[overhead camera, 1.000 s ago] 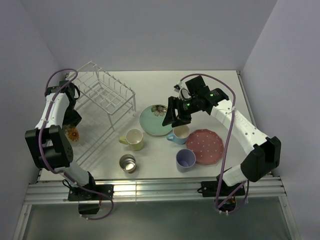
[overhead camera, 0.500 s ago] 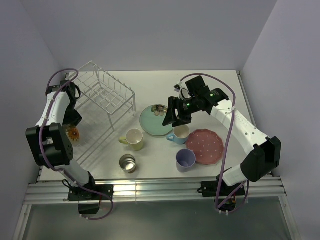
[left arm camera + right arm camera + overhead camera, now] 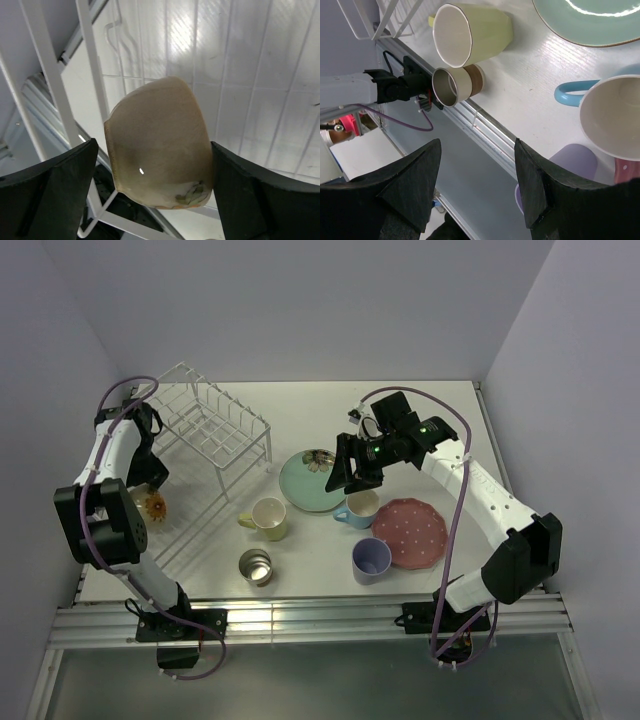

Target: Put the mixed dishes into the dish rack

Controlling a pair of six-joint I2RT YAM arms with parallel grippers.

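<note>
A white table (image 3: 330, 405) stands boxed in by pale lavender walls: a far wall (image 3: 300, 310), a left wall (image 3: 40, 390) and a right wall (image 3: 580, 390). Silver rails (image 3: 320, 618) run along its near edge, with grey floor (image 3: 300, 680) nearer still.

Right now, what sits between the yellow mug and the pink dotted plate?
The light blue mug, seen in the top view, stands between the yellow mug and the pink dotted plate.

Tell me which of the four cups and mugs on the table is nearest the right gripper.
The light blue mug, directly by the right gripper; the yellow mug, lavender cup and metal cup stand farther off.
</note>
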